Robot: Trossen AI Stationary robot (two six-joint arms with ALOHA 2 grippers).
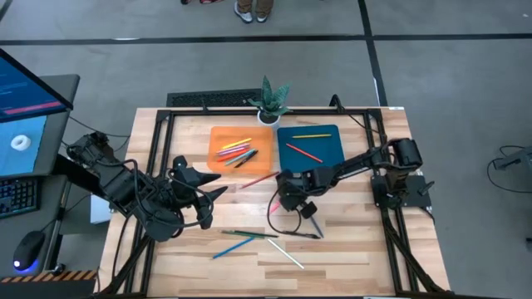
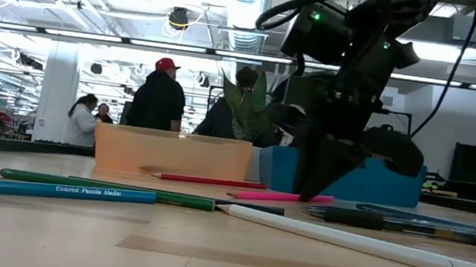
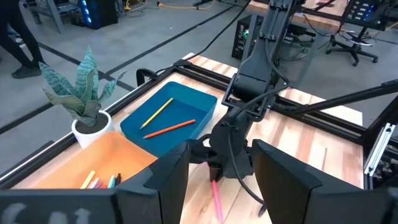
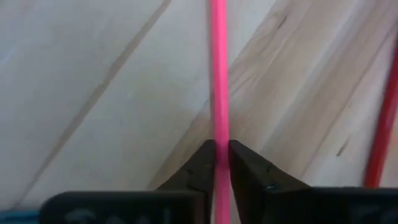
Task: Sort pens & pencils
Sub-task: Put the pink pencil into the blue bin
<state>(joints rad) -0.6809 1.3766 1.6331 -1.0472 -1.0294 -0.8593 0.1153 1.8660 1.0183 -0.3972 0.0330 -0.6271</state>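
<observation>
A pink pencil [image 4: 218, 62] lies on the wooden table [image 1: 349, 249] in front of the trays. My right gripper [image 4: 219, 158] is down at it and closing on it; the low view shows the same pink pencil [image 2: 280, 196] at the fingertips. A red pencil [image 2: 210, 182] lies just beyond it. More pens and pencils lie loose near the front edge: green [image 2: 106, 188], blue [image 2: 52, 190], white [image 2: 360, 242] and a black pen [image 2: 390, 223]. My left gripper [image 1: 212, 206] hovers open above the table's left side, holding nothing. My right gripper is closing on the pink pencil's shaft [image 4: 218, 134] between its two fingertips [image 4: 202, 165]. The fingers come steeply from above and lie across the pencil. In the low view the pencil rests about level on the table.
The orange tray [image 1: 214, 133] holds several coloured pencils. The blue tray [image 1: 328, 154] holds a yellow stick and an orange-red one. A small potted plant [image 1: 270, 104] stands behind the trays. Black frame rails [image 1: 391, 232] border the table. People stand in the room beyond.
</observation>
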